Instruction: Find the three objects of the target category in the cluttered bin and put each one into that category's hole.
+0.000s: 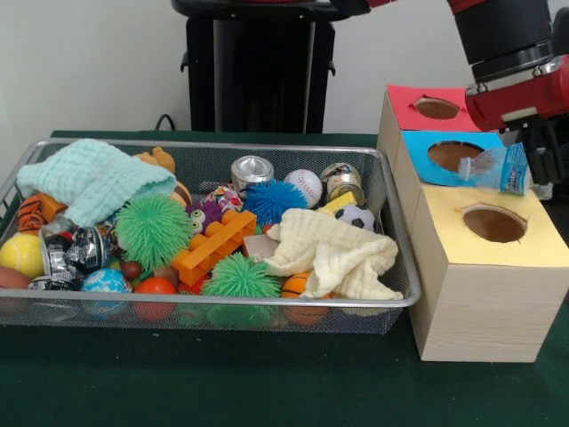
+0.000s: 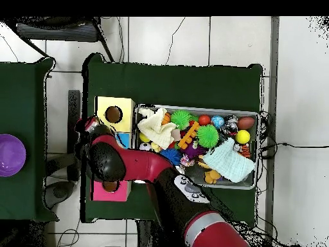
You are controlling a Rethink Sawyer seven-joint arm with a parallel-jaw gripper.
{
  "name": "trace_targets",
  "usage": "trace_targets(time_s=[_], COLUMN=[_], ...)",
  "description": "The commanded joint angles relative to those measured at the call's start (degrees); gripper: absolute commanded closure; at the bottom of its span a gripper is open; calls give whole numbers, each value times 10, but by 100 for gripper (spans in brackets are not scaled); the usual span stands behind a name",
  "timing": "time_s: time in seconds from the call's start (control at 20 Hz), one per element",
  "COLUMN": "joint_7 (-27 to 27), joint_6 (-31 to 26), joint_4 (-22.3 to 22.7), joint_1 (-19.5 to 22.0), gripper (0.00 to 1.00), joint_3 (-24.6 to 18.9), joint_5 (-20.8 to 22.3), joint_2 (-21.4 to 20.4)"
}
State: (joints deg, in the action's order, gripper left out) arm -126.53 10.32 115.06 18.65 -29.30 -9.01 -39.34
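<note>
A crushed clear plastic bottle [image 1: 496, 167] with a blue label hangs sideways just above the right rim of the blue-topped hole [image 1: 453, 155]. My gripper [image 1: 535, 171] is shut on its right end. The wooden box has a red-topped hole [image 1: 436, 108] behind the blue one and a yellow-topped hole [image 1: 494, 223] in front of it. From overhead my arm [image 2: 122, 161] covers the blue section and the gripper itself; the yellow top [image 2: 114, 114] and red top [image 2: 109, 189] show. The wire bin [image 1: 213, 300] left of the box is full of clutter.
In the bin lie two cloths [image 1: 333, 253] [image 1: 89, 178], green spiky balls [image 1: 153, 229], a blue spiky ball [image 1: 269, 199], an orange block [image 1: 213, 246], cans [image 1: 252, 171], a baseball [image 1: 304, 185] and other small balls. A purple bowl [image 2: 9, 154] sits on a side table.
</note>
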Motion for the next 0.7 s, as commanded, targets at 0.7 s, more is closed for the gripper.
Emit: trace_targets(time_s=[0.7], joint_7=[-100], joint_6=[65], joint_4=[-14], joint_1=[3], gripper=[100], joint_3=[9], joint_5=[23], joint_2=[50])
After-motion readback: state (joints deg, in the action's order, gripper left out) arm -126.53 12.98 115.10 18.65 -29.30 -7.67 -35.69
